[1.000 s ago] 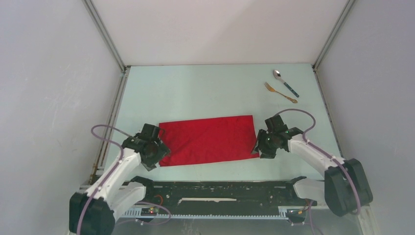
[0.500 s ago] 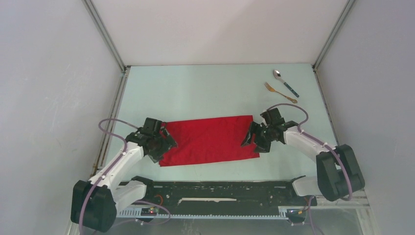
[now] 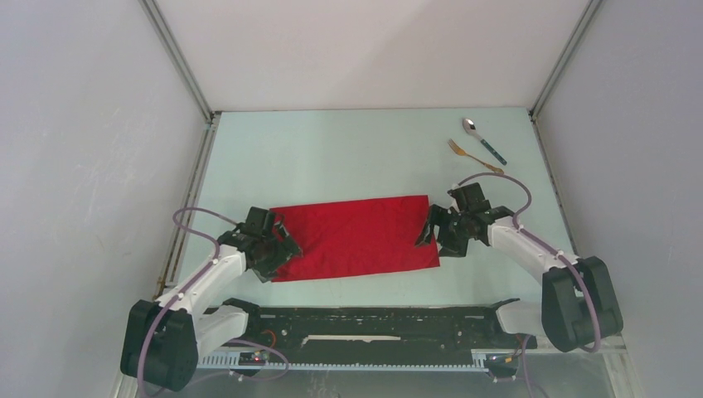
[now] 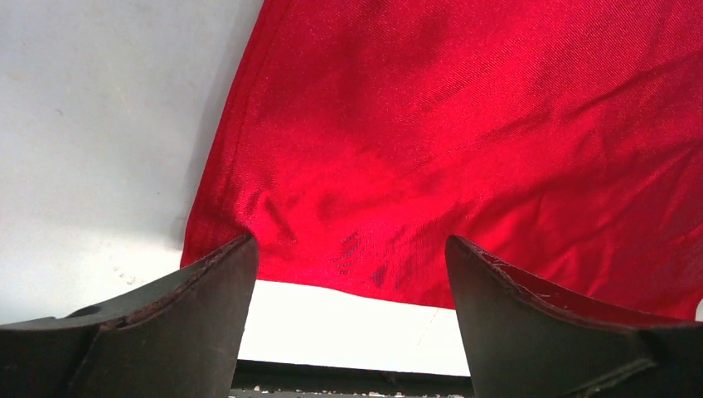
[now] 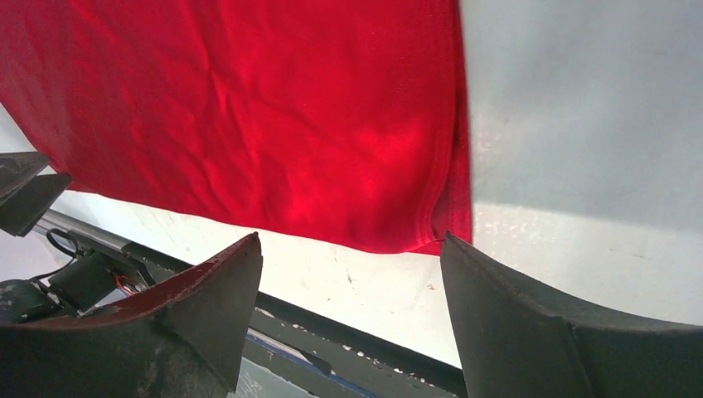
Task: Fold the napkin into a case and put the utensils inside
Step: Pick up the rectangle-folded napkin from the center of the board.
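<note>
The red napkin [image 3: 354, 238] lies flat on the table as a wide folded rectangle, with layered edges at its right end [image 5: 452, 166]. My left gripper [image 3: 282, 249] hovers open over its near-left corner, the cloth [image 4: 464, 149] lying beyond the fingertips [image 4: 191, 298] and nothing between them. At the near-right corner my right gripper [image 3: 429, 233] is open too, its fingers [image 5: 514, 307] straddling bare table just short of the cloth [image 5: 249, 124]. The utensils lie at the back right: a teal-handled spoon [image 3: 483, 139] and a gold fork [image 3: 475, 157].
A black rail [image 3: 373, 319] runs along the table's near edge, close behind both grippers and visible in the right wrist view [image 5: 356, 332]. Grey walls with metal corner posts [image 3: 178, 58] enclose the table on three sides.
Both grippers have opened wider. Each has shifted a little inward and away from the near edge, over the cloth's ends. The napkin and utensils have stayed put.
</note>
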